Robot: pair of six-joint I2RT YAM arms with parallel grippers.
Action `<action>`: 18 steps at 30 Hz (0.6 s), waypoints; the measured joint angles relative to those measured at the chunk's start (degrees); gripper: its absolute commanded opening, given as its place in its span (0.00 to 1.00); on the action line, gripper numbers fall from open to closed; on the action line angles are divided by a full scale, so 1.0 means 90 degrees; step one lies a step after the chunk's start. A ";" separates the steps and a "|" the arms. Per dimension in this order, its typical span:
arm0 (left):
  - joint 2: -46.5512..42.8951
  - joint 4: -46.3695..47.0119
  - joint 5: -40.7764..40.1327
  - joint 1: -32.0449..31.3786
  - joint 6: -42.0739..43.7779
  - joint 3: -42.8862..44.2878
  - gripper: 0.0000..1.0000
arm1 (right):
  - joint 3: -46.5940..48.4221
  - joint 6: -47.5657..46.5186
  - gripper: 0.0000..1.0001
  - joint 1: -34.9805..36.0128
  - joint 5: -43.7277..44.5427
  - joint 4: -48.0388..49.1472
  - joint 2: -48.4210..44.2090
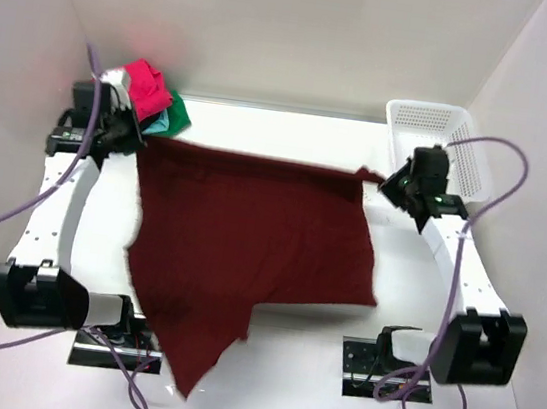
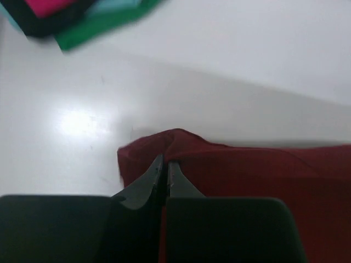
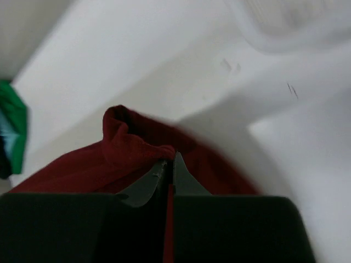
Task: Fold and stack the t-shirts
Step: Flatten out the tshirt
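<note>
Maroon t-shirt (image 1: 247, 252) spreads over the white tabletop (image 1: 288, 398), its far edge taut between the left tool (image 1: 139, 138) and right tool (image 1: 387, 184), a near corner trailing toward the left arm's base; folded t-shirts (image 1: 151, 98) sit far left, a mesh basket (image 1: 435, 125) far right; from the left wrist, the left tool is clamped on the shirt's corner; from the right wrist, the right tool pinches the opposite bunched corner.
</note>
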 measured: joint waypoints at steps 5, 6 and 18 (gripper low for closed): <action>0.0559 0.0124 0.0073 0.0000 -0.0117 -0.0656 0.00 | -0.0345 0.0284 0.00 0.0000 -0.0129 0.0316 0.1231; 0.0794 0.0323 0.0087 0.0000 -0.0155 -0.0622 0.00 | -0.0335 0.0306 0.00 0.0000 -0.0182 0.0420 0.1520; 0.4376 0.1139 0.0056 -0.0007 -0.0323 0.1700 0.00 | 0.2198 0.0338 0.00 0.0029 -0.0435 0.1226 0.4486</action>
